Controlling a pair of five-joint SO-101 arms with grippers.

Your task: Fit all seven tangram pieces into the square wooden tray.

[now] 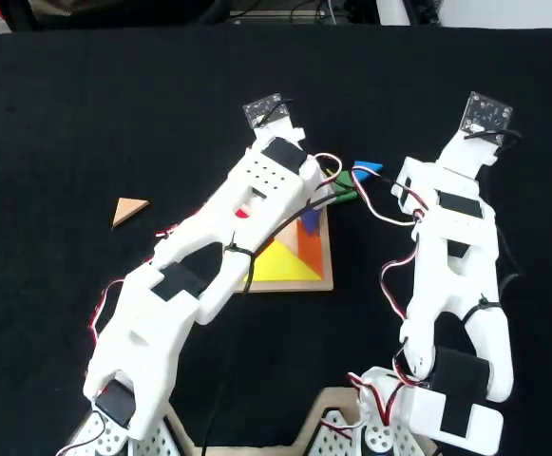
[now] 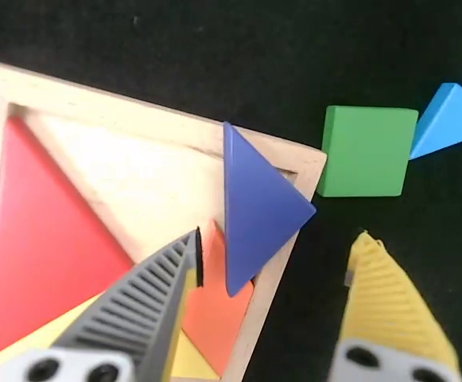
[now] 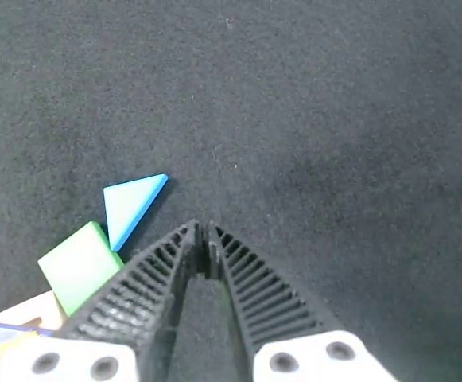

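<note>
The left claw [image 2: 278, 239] is spread; the dark blue triangle [image 2: 254, 211] lies between its fingers, tilted over the far right corner of the wooden tray [image 2: 119, 111]. The right claw [image 3: 205, 235] is pressed together over the tabletop [image 3: 334, 119]; the green square [image 3: 79, 267] and light blue triangle [image 3: 131, 203] lie just to its left.

Bare pale wood, faint grain, matt: tray [image 2: 262, 147]. Painted coat, smooth, low sheen: blue triangle [image 2: 258, 207], red triangle [image 2: 40, 239], green square [image 2: 367, 151]. Unpainted wood: small triangle [image 1: 128, 211]. Black cloth, matt, slightly fuzzy: table cover [image 1: 66, 114]. Ribbed plastic, one finger grey, one yellow: left gripper [image 2: 278, 239]. Dark ribbed plastic: right gripper [image 3: 203, 232]. Smooth white plastic: arm shells [image 1: 447, 247].
</note>
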